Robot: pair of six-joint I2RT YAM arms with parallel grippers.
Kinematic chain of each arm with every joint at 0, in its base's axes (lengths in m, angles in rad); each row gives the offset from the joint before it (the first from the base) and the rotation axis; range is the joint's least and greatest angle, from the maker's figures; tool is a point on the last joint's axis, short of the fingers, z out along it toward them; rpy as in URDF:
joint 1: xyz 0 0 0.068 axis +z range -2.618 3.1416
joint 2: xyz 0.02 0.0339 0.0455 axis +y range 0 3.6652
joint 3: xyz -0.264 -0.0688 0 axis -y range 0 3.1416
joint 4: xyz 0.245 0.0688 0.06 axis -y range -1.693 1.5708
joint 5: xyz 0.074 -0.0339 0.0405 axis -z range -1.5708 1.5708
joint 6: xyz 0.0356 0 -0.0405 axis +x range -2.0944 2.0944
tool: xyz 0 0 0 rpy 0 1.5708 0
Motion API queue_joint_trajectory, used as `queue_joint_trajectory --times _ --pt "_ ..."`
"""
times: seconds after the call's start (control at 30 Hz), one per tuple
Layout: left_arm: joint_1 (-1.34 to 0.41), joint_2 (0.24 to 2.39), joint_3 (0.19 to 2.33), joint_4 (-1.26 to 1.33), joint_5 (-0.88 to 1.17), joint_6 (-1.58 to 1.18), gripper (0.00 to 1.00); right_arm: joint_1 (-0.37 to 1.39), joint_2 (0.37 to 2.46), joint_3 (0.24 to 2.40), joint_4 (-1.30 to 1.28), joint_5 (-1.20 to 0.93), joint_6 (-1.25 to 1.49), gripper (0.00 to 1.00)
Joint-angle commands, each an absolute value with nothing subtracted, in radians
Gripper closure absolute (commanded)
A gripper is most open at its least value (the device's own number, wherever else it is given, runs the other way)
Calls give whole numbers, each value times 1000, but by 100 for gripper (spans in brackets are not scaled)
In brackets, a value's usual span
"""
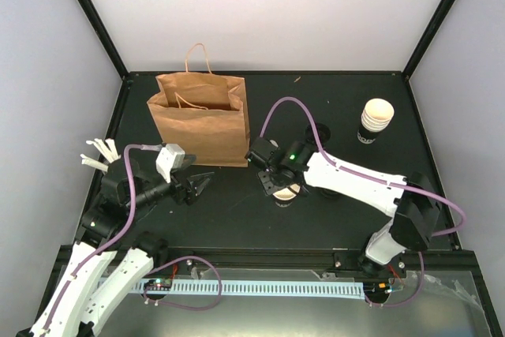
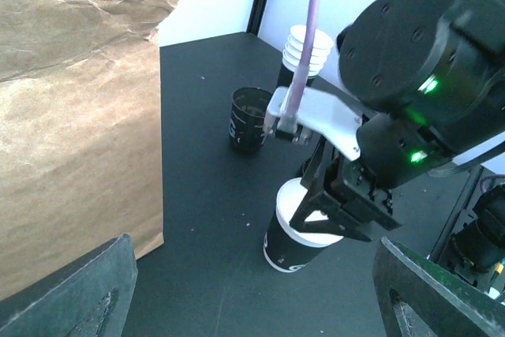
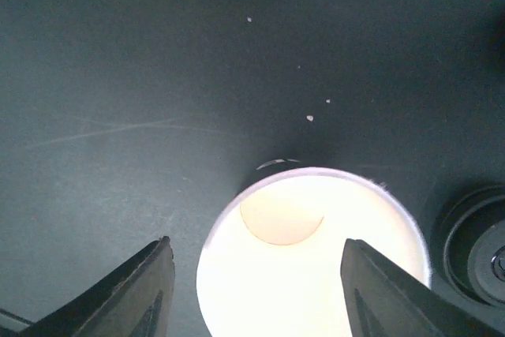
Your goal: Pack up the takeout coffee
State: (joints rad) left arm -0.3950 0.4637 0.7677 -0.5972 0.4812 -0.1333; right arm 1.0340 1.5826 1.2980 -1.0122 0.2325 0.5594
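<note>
Surface: black tabletop point(image 1: 237, 219) under white walls; a brown paper bag point(image 1: 201, 120) stands open at the rear left.
Takeout coffee point(image 2: 296, 246): upright on the table, right of the bag and apart from it, its cream-white inside showing.
Right gripper point(image 3: 256, 262): jaws parted over the cup, one finger outside the wall and the other above the mouth; nothing clamped.
Left gripper point(image 1: 203, 185): spread wide, holding nothing, near the bag's front corner.
Step judged: letting go of the cup just set down.
Advice: keep your fingers open, rise clear of the cup and leave it standing, then go to the black lids.
Risk: tipping the cup.
</note>
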Motion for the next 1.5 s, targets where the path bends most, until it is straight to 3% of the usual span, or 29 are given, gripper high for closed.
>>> queue_joint_trajectory --times 0.0,0.3,0.47,0.63,0.7,0.8,1.47 --pt "-402 452 761 -580 474 -140 16 1040 1509 1368 -1037 276 555 39" --pt "-402 458 750 -572 475 -141 15 1002 1399 1405 -1123 419 572 27" --pt "-402 456 747 -572 480 -144 15 853 1288 1262 -1093 425 622 23" --pt "-402 457 746 -569 481 -143 15 693 1207 1068 -993 357 664 0" --pt "-402 458 746 -569 480 -143 12 662 1199 1013 -970 345 682 0" --pt "-402 456 744 -572 458 -149 2 632 1204 956 -929 308 690 0" --pt "-402 455 729 -561 456 -150 1 543 1317 870 -807 193 671 0"
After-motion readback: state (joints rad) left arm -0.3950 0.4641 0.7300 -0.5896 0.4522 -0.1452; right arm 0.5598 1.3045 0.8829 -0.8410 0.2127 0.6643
